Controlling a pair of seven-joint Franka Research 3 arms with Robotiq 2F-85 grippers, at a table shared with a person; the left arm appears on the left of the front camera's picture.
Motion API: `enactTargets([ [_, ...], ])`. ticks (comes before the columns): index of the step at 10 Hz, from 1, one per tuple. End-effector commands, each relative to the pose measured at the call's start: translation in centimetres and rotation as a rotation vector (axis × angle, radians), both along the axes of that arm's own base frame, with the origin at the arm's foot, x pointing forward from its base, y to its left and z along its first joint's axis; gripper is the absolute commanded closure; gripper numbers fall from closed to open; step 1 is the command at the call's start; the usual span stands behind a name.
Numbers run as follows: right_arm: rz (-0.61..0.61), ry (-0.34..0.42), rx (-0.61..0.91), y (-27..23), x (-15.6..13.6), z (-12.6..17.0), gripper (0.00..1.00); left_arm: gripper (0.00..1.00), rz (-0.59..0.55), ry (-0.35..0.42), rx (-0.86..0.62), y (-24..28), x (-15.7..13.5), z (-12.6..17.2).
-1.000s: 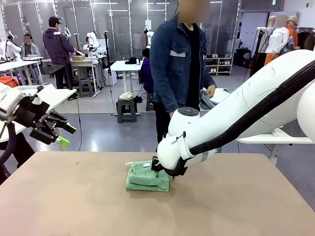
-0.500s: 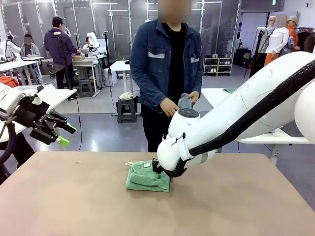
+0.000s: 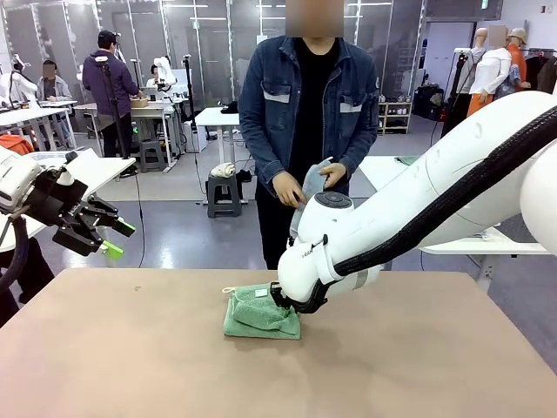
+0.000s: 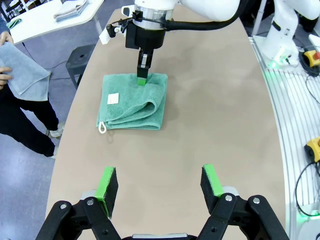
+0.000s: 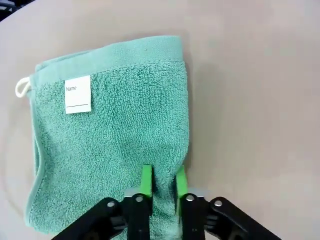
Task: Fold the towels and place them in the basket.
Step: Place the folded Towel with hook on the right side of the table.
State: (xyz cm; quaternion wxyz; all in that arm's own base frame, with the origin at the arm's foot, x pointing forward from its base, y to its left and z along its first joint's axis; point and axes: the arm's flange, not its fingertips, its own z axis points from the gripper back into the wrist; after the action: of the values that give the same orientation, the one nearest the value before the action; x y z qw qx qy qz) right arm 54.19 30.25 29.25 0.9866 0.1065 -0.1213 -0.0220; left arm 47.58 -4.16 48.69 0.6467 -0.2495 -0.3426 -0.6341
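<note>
Shut now where a second ago it stood open, the right gripper (image 3: 280, 300) pinches a ridge of the green towel (image 3: 259, 315) between its green pads. The person stands straight beyond that gripper, holding the blue towel (image 3: 312, 187) in both hands (image 3: 285, 188).

From the right wrist, the right gripper (image 5: 162, 175) grips the green towel (image 5: 110, 130) near its right edge. The towel lies folded on the table (image 5: 250, 100), spreading ahead and to the left of the jaws. Its white label (image 5: 78, 94) is ahead and left of them, and a small loop (image 5: 21, 88) is at the far left corner.

The left gripper (image 3: 109, 235) is held up in the air, well apart from the towel. From its own wrist the left gripper (image 4: 160, 180) has its jaws spread wide with nothing between them. The green towel (image 4: 135, 102) lies well ahead of them, and the right gripper (image 4: 143, 75) points down onto its far edge. The blue towel (image 4: 25, 75) is far ahead and to the left.
</note>
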Motion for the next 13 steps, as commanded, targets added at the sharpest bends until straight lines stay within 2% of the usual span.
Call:
enactTargets([
  [1, 0.01, 0.018, -0.014, 0.0, 0.3, 0.1, 1.0, 0.16, 0.003, -0.005, -0.001, 0.0, 0.1, 0.0],
  [4, -0.008, 0.002, -0.074, 0.0, 0.6, 0.0, 1.0, 0.16, 0.003, -0.005, -0.001, 0.0, 0.1, 0.0],
  [5, 0.005, 0.004, -0.007, 0.0, 0.1, 0.2, 1.0, 0.16, 0.003, -0.005, -0.001, 0.0, 0.1, 0.0],
  [10, 0.005, 0.004, -0.007, 0.0, 0.1, 0.2, 1.0, 0.16, 0.003, -0.005, -0.001, 0.0, 0.1, 0.0],
  [11, 0.004, 0.004, -0.014, -0.2, 0.3, 0.2, 0.94, 0.16, 0.003, -0.005, -0.001, 0.0, 0.1, 0.0],
  [12, 0.005, 0.021, -0.002, -1.3, 0.6, 0.5, 0.95, 0.16, 0.003, -0.005, -0.001, 0.0, 0.1, 0.0],
  [13, 0.007, 0.005, 0.006, -2.9, 0.8, 1.3, 0.95, 0.16, 0.003, -0.005, -0.001, 0.0, 0.1, 0.0],
])
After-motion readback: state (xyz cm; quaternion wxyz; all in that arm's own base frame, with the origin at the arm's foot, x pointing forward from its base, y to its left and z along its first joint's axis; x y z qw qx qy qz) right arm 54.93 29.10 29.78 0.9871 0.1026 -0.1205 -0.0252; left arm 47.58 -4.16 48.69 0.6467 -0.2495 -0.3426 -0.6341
